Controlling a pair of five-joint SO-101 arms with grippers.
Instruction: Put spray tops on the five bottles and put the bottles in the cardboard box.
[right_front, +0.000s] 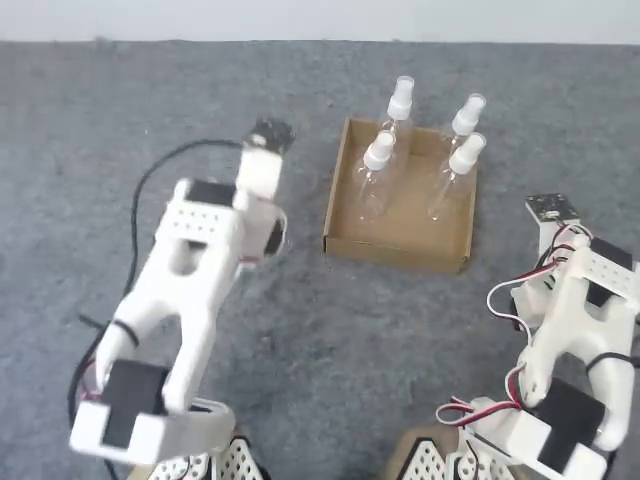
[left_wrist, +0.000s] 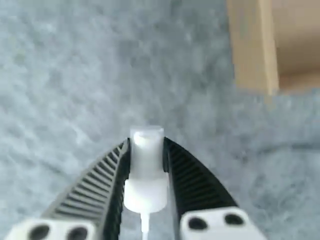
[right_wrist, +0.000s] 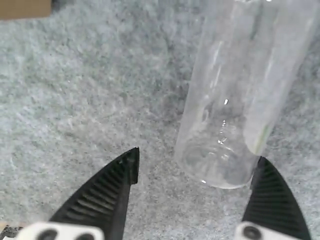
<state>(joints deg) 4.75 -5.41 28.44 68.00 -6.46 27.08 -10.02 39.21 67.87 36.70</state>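
Left claw: The left gripper (left_wrist: 146, 142) is pinching a white spray top (left_wrist: 146, 175) between its ribbed black fingers, closed down to the top's width, the thin tube pointing back toward the wrist.
Right claw: The right gripper (right_wrist: 196, 160) is gaping wide and gripping nothing; a clear bottle (right_wrist: 240, 90) is lying on the grey carpet (right_front: 100, 120) between its fingers, nearer one than the other.
Cardboard box: The cardboard box (right_front: 398, 250) is sitting on the carpet, holding four capped bottles (right_front: 378, 170).
Left arm: The left arm (right_front: 190, 280) is hanging over the carpet near the box's side, a box corner showing just beyond the held top.
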